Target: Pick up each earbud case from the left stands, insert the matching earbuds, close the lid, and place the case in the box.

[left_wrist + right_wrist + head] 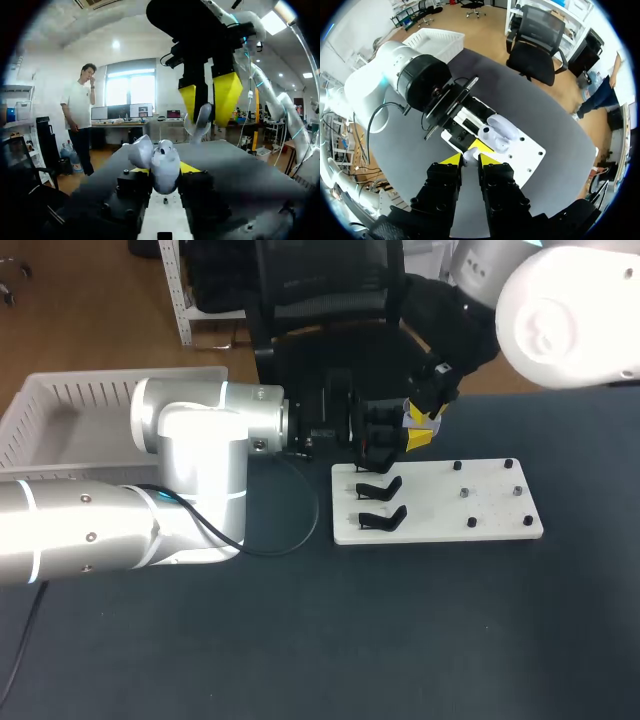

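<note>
**Right gripper point(207, 100) pinches a small white earbud point(200, 120) just above the open case**

Head view: the right gripper comes in from the far right corner. Its yellow tips sit well above the table, beyond the far edge of the flat white plate point(500, 510). The left gripper point(372, 435) reaches in from the left and meets it there, almost tip to tip. Only a small white piece shows between the yellow tips here, as dark gripper bodies block most of the case and earbud. Two black stands point(380, 502) on the plate's left part are bare. The white slatted plastic box point(60, 405) sits well apart, on the far left behind the left arm.

Left wrist view: the left gripper is closed on the glossy white pebble-shaped earbud case point(162, 160), one yellow tip showing on each side of it. The lid is flipped open and the mouth faces up. The right gripper hangs above and just beyond the case with the earbud clamped between its two fingers. The earbud's stem is roughly upright and slightly tilted, its lower end pointing down at the case. It is close to the case but apart, and offset a little to one side of the mouth.

Right wrist view: the fingers are nearly together with the earbud nipped between the tips. The open case lies straight ahead of the tips, just beyond them, with no contact visible.

Judgement: the right arm does the insert while the left only holds. The move looks like a short advance along the fingers and then down, with the stem lined up to the socket. The sideways offset needs closing first.
</note>
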Action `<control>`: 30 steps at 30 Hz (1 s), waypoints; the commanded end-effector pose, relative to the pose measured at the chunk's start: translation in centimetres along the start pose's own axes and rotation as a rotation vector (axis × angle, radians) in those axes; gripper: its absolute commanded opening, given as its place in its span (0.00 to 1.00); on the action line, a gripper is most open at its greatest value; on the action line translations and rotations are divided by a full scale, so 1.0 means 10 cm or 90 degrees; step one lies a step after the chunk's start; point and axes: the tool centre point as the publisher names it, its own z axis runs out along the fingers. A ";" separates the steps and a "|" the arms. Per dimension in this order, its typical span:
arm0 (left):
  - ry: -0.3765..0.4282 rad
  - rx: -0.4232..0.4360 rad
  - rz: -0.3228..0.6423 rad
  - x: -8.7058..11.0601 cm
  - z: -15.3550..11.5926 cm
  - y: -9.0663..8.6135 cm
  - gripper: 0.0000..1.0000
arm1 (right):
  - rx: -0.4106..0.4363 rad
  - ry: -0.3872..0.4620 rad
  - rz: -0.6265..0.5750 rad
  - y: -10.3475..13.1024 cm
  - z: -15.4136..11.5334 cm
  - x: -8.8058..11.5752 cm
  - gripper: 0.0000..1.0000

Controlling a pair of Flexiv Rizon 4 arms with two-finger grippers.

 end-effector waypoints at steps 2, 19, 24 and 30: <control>-0.003 -0.005 0.002 0.01 0.00 -0.02 0.00 | -0.002 0.007 -0.002 -0.05 0.02 -0.10 0.00; -0.003 -0.005 0.002 0.01 0.00 -0.02 0.00 | -0.013 -0.013 0.006 -0.13 0.06 -0.19 0.00; -0.003 -0.005 0.002 0.01 0.00 -0.02 0.00 | -0.017 -0.019 0.003 -0.12 0.08 -0.19 0.00; -0.003 -0.005 0.002 0.01 0.00 -0.02 0.00 | -0.014 -0.016 -0.001 -0.10 0.11 -0.19 0.00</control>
